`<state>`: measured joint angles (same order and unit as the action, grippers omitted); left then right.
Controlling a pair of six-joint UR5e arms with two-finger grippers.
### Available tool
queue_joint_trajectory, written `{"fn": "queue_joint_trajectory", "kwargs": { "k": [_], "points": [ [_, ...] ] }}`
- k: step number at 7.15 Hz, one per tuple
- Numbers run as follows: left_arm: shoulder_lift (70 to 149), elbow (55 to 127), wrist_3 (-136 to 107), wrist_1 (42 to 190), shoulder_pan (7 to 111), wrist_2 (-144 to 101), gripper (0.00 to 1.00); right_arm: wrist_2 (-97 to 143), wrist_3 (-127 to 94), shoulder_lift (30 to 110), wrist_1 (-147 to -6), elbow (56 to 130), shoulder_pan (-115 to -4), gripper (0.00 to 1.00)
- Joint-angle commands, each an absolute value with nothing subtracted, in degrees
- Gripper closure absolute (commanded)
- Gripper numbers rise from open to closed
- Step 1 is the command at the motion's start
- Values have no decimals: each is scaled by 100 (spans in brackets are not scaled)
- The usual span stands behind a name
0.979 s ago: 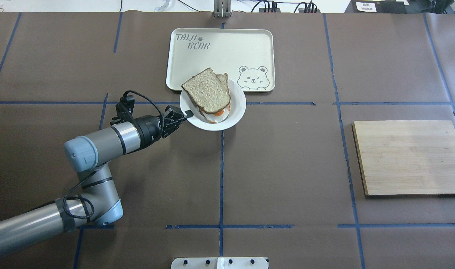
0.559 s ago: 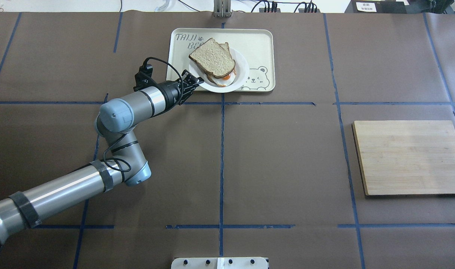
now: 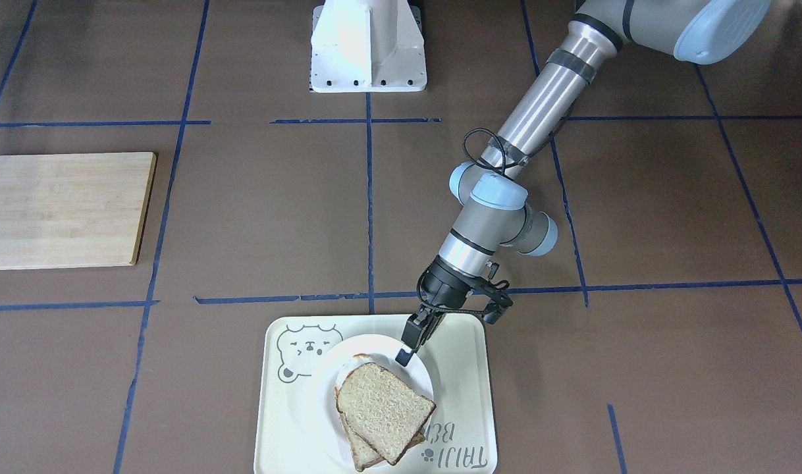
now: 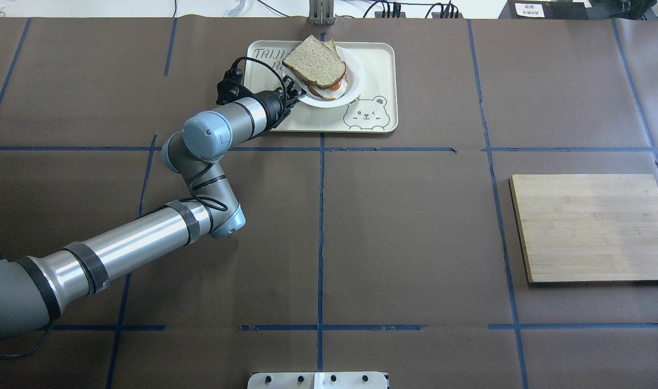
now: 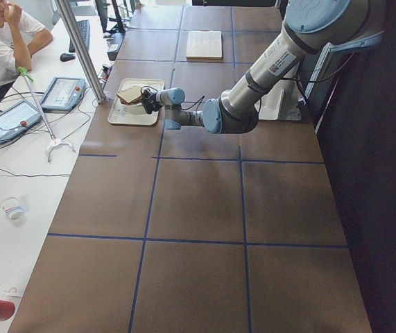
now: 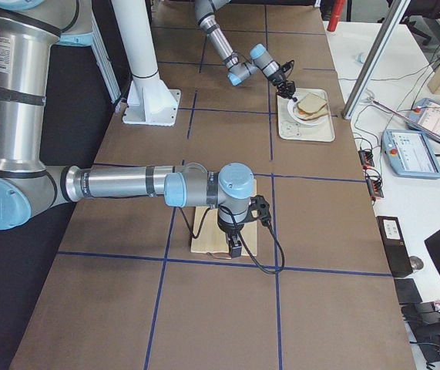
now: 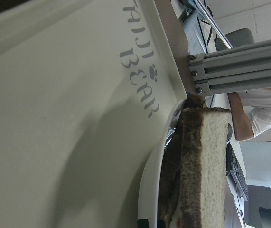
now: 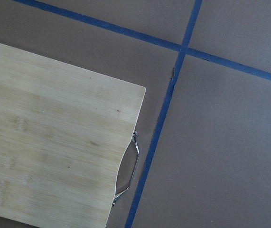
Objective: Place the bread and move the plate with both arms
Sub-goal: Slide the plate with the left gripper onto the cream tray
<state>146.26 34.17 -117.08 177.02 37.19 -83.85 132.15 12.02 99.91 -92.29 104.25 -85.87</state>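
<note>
The white plate (image 4: pixel 357 81) carries a slice of bread (image 4: pixel 314 66) on top of a fried egg (image 4: pixel 334 86) and a second slice. My left gripper (image 4: pixel 294 93) is starting to open at the plate's near-left rim, and the plate sits on the cream bear tray (image 4: pixel 380 59). In the front-facing view the left gripper (image 3: pixel 404 352) is at the plate's rim beside the bread (image 3: pixel 382 411). The left wrist view shows the plate rim (image 7: pixel 149 190) and the bread's crust (image 7: pixel 206 166) above the tray (image 7: pixel 54 118). My right gripper (image 6: pixel 235 248) hangs over the cutting board; I cannot tell if it is open.
A wooden cutting board (image 4: pixel 591 227) with a metal handle (image 8: pixel 128 175) lies at the right of the table. The white pedestal (image 3: pixel 368 46) stands at the robot's side. An aluminium post (image 4: pixel 321 13) rises just beyond the tray. An operator (image 5: pixel 0 41) sits at the far desk.
My left arm has stretched forward and carried the plate with the bread from the tray's near edge to over the tray's far half. Its grip on the rim is starting to open.
</note>
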Motion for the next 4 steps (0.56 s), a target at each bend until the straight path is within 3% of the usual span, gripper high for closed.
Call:
{"fn": "queue_joint_trajectory", "kwargs": {
  "k": [1,4],
  "points": [
    [14390,4073,-11295,17072,4216,-9503,0,13219,1195,9984,-9229,10433,-8587,0],
    [12348,7169,-10404,15615,4701,-10931,0,13219,1195,9984,-9229,10441,-8587,0]
  ]
}}
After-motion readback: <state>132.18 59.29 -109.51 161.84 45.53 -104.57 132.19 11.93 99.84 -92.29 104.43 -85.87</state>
